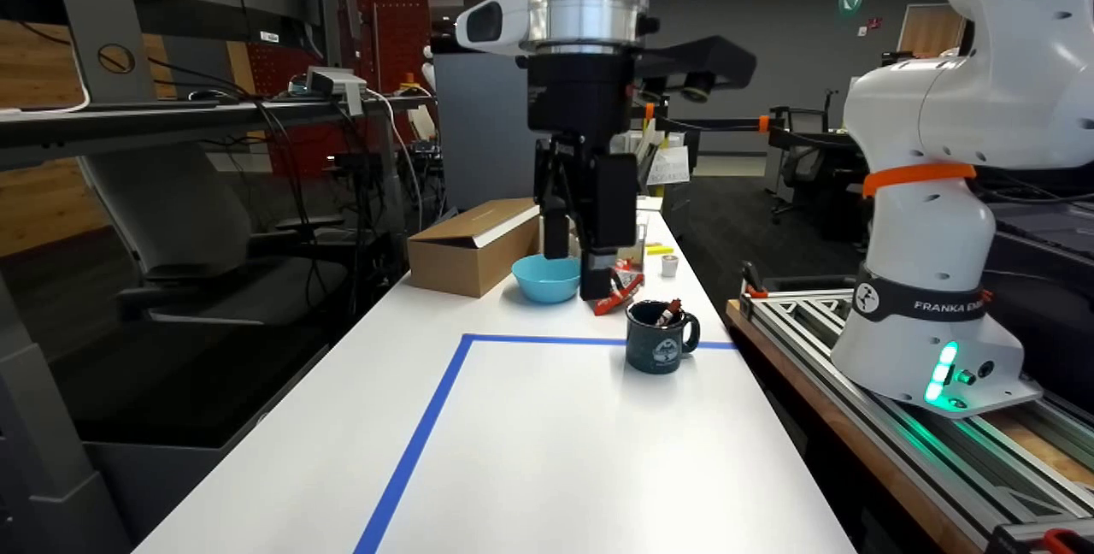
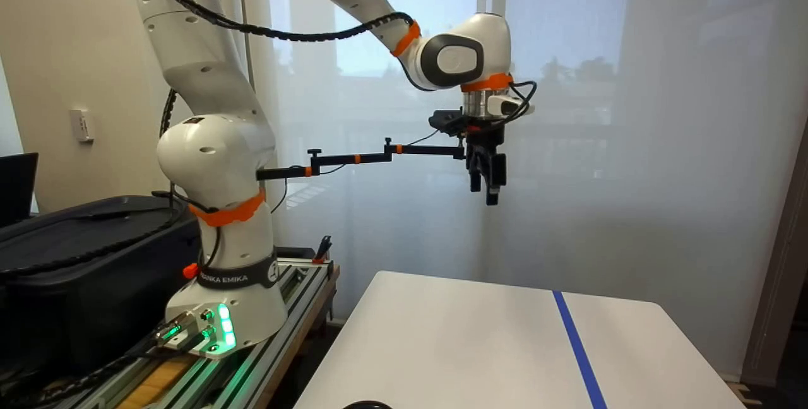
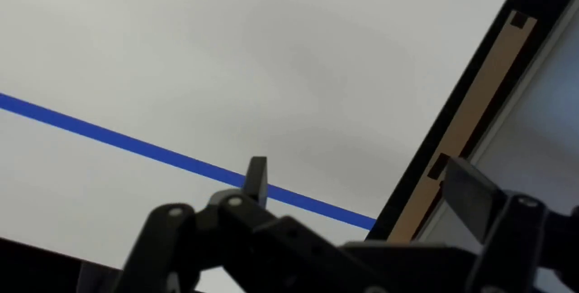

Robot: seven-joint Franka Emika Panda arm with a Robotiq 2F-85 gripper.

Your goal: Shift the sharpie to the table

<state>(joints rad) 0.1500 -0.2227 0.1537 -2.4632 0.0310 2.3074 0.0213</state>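
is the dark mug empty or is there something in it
Not empty: in an exterior view, a reddish item sticks up out of the dark mug. What it is, I cannot tell.

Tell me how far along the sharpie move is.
Done: nothing visible; a slim object, possibly the sharpie but too small to confirm, pokes out of the dark mug on the table.
In hand: nothing; the gripper hangs open and empty, above table height.
Left: probably the whole move: grasp that object, lift it clear of the mug and lay it on the table.
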